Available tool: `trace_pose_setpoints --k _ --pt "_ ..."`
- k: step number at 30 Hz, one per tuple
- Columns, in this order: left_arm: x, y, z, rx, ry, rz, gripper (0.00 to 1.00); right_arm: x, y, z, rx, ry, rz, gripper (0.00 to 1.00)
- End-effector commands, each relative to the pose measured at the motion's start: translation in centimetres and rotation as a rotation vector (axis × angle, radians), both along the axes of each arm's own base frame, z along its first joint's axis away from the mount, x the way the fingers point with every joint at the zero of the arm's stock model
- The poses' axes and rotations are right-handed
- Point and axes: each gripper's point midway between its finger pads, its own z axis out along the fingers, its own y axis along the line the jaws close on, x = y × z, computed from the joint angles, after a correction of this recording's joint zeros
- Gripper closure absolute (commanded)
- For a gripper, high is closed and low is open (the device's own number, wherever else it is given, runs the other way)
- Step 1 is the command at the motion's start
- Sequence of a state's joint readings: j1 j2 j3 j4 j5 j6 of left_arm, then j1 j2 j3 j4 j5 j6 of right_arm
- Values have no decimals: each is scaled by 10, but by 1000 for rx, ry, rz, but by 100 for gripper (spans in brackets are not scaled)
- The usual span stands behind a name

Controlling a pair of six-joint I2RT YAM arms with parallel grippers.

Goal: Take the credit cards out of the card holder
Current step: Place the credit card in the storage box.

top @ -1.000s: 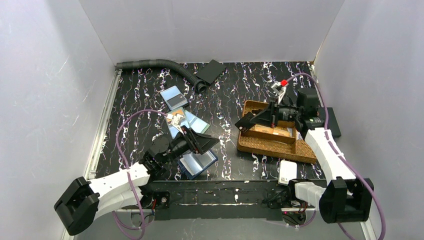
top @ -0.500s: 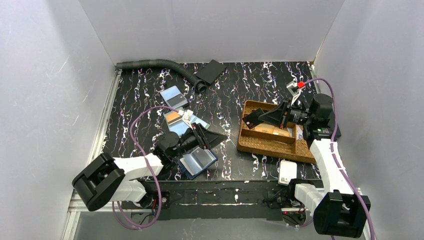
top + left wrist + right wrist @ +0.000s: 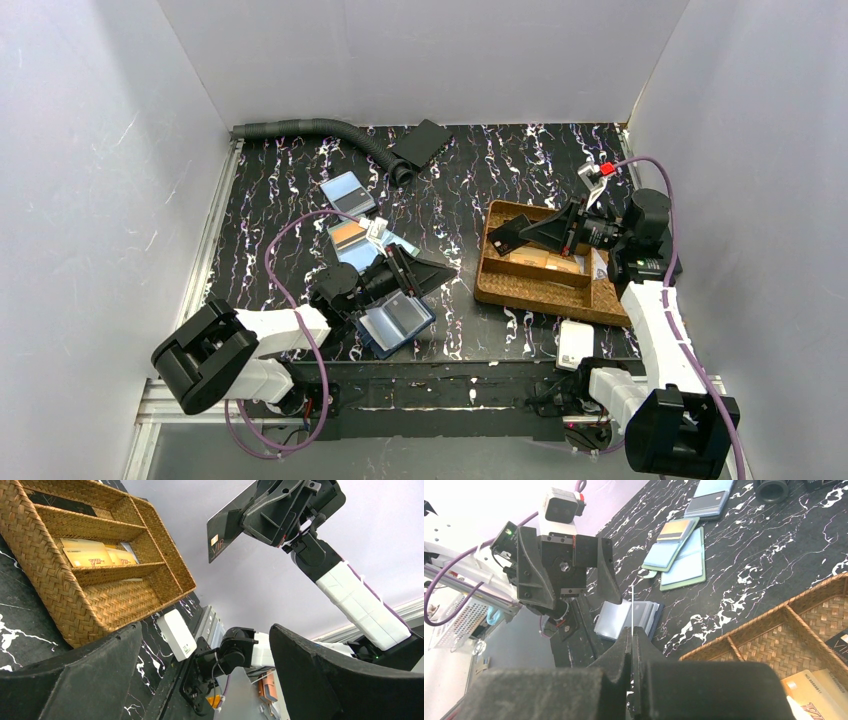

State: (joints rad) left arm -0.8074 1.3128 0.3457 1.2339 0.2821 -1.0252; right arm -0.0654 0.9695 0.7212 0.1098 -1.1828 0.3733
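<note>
Card holder (image 3: 396, 322) lies open, lower centre-left of top view, nr front edge; sleeves look pale, can't tell if any card is left inside. Open pale-blue card holders with cards (image 3: 349, 192) in their sleeves lie on table above it. Left gripper (image 3: 440, 275) hovers beside holder, jaws wide apart, empty. Right gripper (image 3: 524, 232), centre-right, is clamped on a black VIP card (image 3: 504, 238) over woven tray (image 3: 540, 295).

The left arm (image 3: 285, 325) and right arm (image 3: 655, 320) have white shells between chunky black motor housings (image 3: 200, 355). A purple cable (image 3: 269, 268) loops along each arm. The right wrist has a red plug (image 3: 606, 169). The fingers (image 3: 325, 680) are black wedges.
</note>
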Motion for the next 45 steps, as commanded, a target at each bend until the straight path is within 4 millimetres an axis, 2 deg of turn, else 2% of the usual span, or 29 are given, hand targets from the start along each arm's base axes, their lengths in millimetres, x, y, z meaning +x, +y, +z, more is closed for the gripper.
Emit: trace_pose_setpoints --k 1,8,22,45 --pt "-5 3 15 -36 -54 -4 2 -3 0 3 10 -24 10 99" --pt "-5 2 20 -42 -69 -4 2 -2 0 0 23 21 12 99" --pt "-8 -9 15 -24 -73 -28 2 -3 0 -4 27 52 12 99" --pt "-9 -8 8 -12 -76 -15 2 -7 1 -2 39 62 16 99"
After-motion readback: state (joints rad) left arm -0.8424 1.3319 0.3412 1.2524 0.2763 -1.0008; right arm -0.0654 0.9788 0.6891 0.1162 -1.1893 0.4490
